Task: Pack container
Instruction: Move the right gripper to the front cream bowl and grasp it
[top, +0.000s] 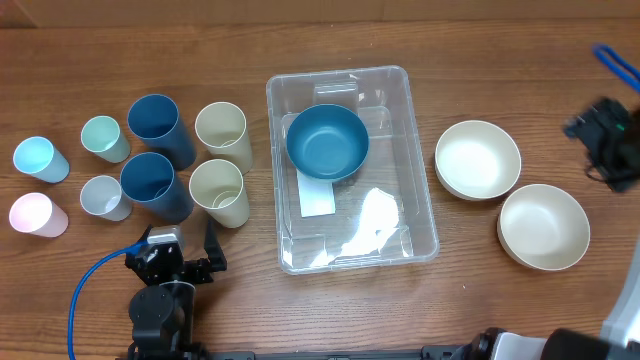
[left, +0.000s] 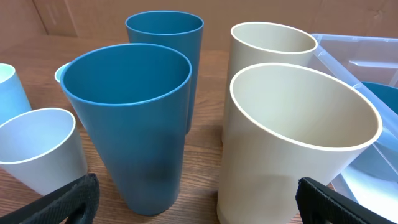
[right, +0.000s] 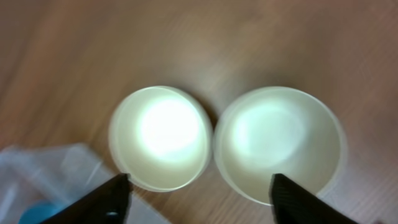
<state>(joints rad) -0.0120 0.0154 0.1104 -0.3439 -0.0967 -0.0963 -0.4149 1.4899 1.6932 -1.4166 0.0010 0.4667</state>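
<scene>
Wooden surface (top: 500, 40), seen from above. The container (top: 400, 160) sits at the middle, long side running away from the robot, upright and open.

- Inside it: one blue bowl (top: 327, 141), mouth up, in the far half. A white label (top: 317, 197) shows through the bottom, partly under the bowl's near edge. Near half bare apart from glare.
- To its right, on the surface: two cream bowls, the farther one (top: 478, 158) close to the container's wall, the nearer one (top: 544, 226) further right. In the right wrist view they look just beside each other; whether the rims touch I cannot tell.
- To its left, a cluster of upright cups: two cream cups (top: 222, 132) (top: 219, 190) nearest the container, two dark blue cups (top: 158, 128) (top: 152, 182) beside those, then a mint cup (top: 103, 137) and a pale grey cup (top: 103, 196), and at the far left a light blue cup (top: 38, 158) and a pink cup (top: 36, 213).

Left gripper (top: 180, 248): low at the near edge, facing the cup cluster, fingers spread wide, holding nothing. Its wrist view is filled by the near dark blue and near cream cups.

Right gripper (right: 199, 199): above the two cream bowls, looking down, fingers wide apart, empty. From above it is a dark blur at the right edge.
</scene>
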